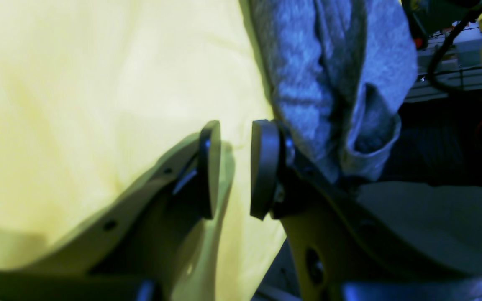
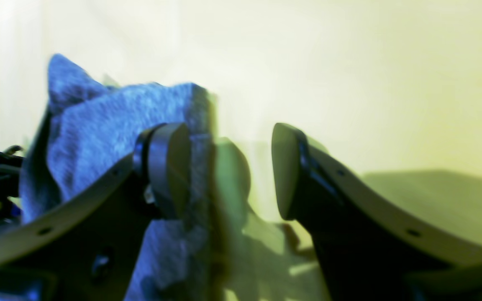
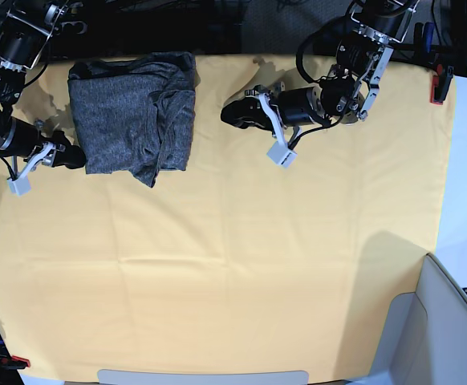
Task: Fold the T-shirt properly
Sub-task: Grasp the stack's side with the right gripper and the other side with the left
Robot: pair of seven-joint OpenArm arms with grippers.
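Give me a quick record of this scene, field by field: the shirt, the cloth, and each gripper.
shirt: grey T-shirt, folded into a rough bundle at the far edge of the table
cloth: yellow table cloth, spread under everything
left gripper: open, empty, apart from the shirt
right gripper: open, nothing between its jaws, at the shirt's edge

We are seeing bright, even overhead light in the base view, sharp throughout. Both wrist views are looking soft and colour-shifted: the T-shirt is blurring bluish, the table cloth is washing out pale, and shadows are falling beneath the fingers.
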